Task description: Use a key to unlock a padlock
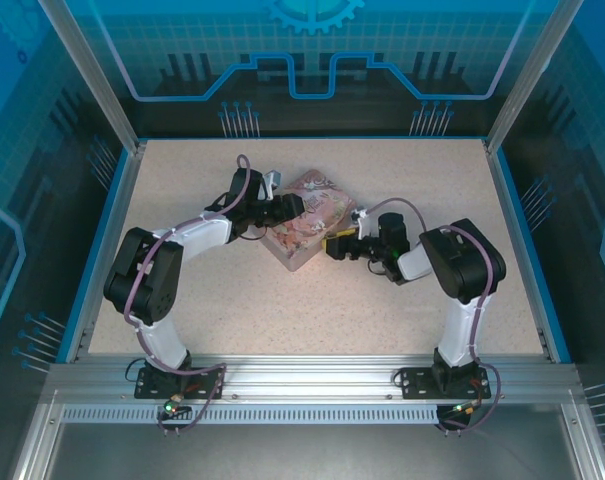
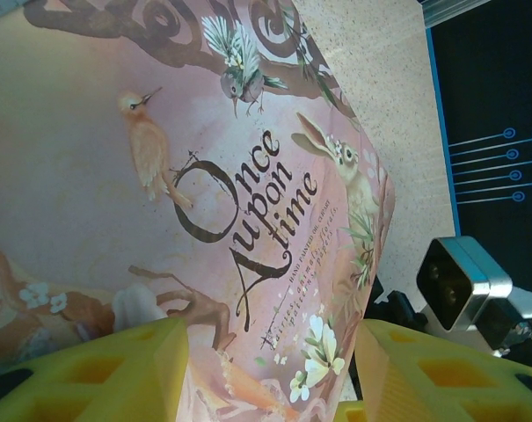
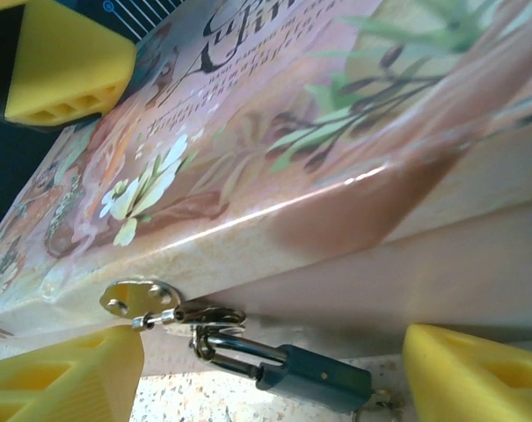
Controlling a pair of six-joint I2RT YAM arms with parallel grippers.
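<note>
Starting far left with the left gripper [image 1: 275, 212], parked at nine o'clock of the pink tin [image 1: 312, 218]. Opened about halfway, with yellow fingers [image 2: 98, 374] straddling a corner of the lid. Looks like a brace, there to stop the tin sliding once the lock gets worked. Cannot tell whether actually pressing on the metal or just hovering close.

Across to centre now, to the tin itself. Sits near the middle of the table [image 1: 182, 300], lid up, turned like a diamond with the clasp side facing four o'clock, toward the right arm. Handy for that arm's reach, by the look of it.

And on to the right gripper [image 3: 274, 374], down low at the tin's four o'clock edge. Spread wide, gripping nothing, with one finger either side of the padlock [image 3: 317, 378]. Hangs from the silver clasp [image 3: 138, 299] by its shackle [image 3: 239, 345], with the blue body pointing toward four o'clock in the wrist view, down by the tabletop. Looks shut, so still to be unlocked. Touches neither finger.

As for the key: the small glint at the body's far end, already seated. Not held in either pincer, at any rate. Early days, then, by this reading: needs the seated key gripped before any turning.
</note>
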